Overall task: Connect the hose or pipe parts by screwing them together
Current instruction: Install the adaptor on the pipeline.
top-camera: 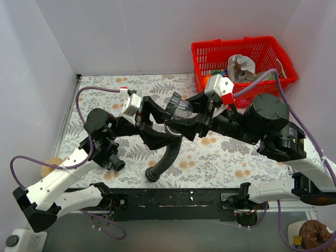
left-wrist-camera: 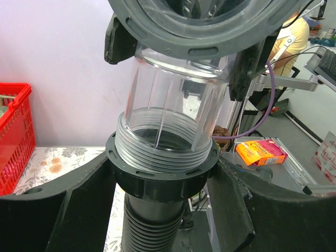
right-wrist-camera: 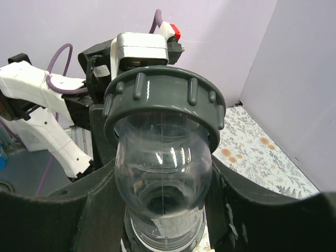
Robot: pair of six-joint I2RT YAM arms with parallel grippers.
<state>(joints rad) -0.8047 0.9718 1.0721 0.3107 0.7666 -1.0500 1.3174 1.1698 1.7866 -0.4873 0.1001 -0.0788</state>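
From above, the black ribbed hose (top-camera: 167, 157) is seen curving up from the bench (top-camera: 226, 152), and its collar (top-camera: 175, 129) is clamped by the left end effector (top-camera: 169, 127). In the left wrist view, the threaded end of a clear fitting (left-wrist-camera: 168, 115) is seated in that collar. In the right wrist view, the fitting is pinched by the right end effector (right-wrist-camera: 163, 215) below its grey ring (right-wrist-camera: 163, 100).
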